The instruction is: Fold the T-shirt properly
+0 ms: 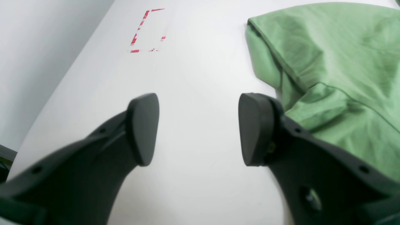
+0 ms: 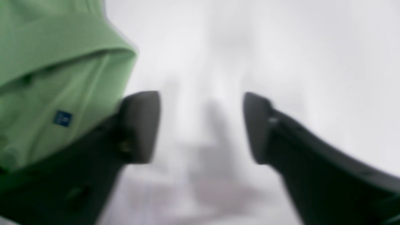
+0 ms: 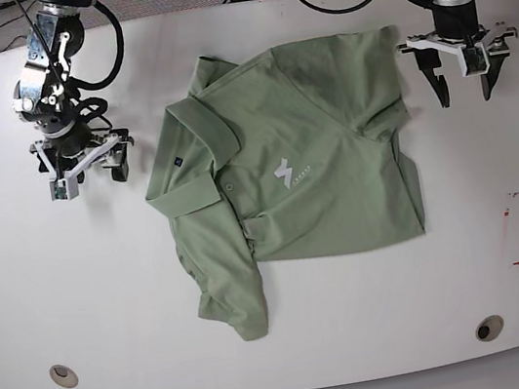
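Both pincers, left pincer (image 3: 464, 81) and right pincer (image 3: 85, 175), gape empty beside the T-shirt (image 3: 324, 164); next grip should pinch hem corners squarely.

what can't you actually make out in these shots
- Right wrist view: blurred; lettering on the T-shirt's blue tag unreadable.
- Base view: chest logo text too small.
- Left wrist view: T-shirt cut off by the frame edge and hidden behind the left gripper.
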{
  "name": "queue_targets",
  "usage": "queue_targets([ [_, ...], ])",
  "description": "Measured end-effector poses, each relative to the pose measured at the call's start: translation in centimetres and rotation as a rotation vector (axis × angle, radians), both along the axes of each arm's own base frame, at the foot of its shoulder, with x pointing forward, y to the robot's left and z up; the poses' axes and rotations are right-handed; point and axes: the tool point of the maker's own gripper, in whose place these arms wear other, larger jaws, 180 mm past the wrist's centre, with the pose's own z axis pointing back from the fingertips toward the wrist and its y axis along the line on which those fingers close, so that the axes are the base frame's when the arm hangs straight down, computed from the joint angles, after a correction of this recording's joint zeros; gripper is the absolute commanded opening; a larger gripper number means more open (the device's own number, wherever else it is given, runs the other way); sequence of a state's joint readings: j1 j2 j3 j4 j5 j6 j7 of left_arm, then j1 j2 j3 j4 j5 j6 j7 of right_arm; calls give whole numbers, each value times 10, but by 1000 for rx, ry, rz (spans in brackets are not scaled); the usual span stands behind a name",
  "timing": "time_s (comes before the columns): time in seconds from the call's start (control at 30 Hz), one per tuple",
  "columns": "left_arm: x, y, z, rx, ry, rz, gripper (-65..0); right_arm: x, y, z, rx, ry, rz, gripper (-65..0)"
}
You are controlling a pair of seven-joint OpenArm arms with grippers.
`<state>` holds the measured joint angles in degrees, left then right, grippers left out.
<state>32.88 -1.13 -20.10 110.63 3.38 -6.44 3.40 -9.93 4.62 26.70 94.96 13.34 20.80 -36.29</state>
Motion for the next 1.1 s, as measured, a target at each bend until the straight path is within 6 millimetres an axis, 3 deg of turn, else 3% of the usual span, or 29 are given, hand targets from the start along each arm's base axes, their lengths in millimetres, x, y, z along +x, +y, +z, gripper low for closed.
queue_targets([
  [0.17,0,0,0,0,0,0,-277,-3,-6,-7,0,21,-21,-173],
  [0.23,1,-2,0,-3,-1,-4,-276,-5,-3,-14,4,42,-20,-210],
  [0.27,1,-2,0,-4,-1,-6,-274,-5,0,-16,8,49,-12,-269],
  [0.3,3,-4,0,-7,-5,-8,-271,-5,6,-20,19,59,-5,-327],
  [0.43,8,-3,4,-5,-23,-8,-272,17,51,-24,62,45,79,-366],
  [0.57,11,-2,8,-2,-40,-6,-272,28,91,-24,144,50,145,-338],
  [0.6,11,-2,8,-2,-39,-7,-273,27,94,-25,152,50,148,-305],
  [0.77,6,1,5,3,-23,-1,-272,25,84,-22,134,59,153,-236],
  [0.93,6,-1,4,-2,-19,-6,-267,23,54,-24,10,109,123,-218],
  [1.1,6,1,6,4,-24,-1,-267,18,41,-26,-89,129,136,-206],
])
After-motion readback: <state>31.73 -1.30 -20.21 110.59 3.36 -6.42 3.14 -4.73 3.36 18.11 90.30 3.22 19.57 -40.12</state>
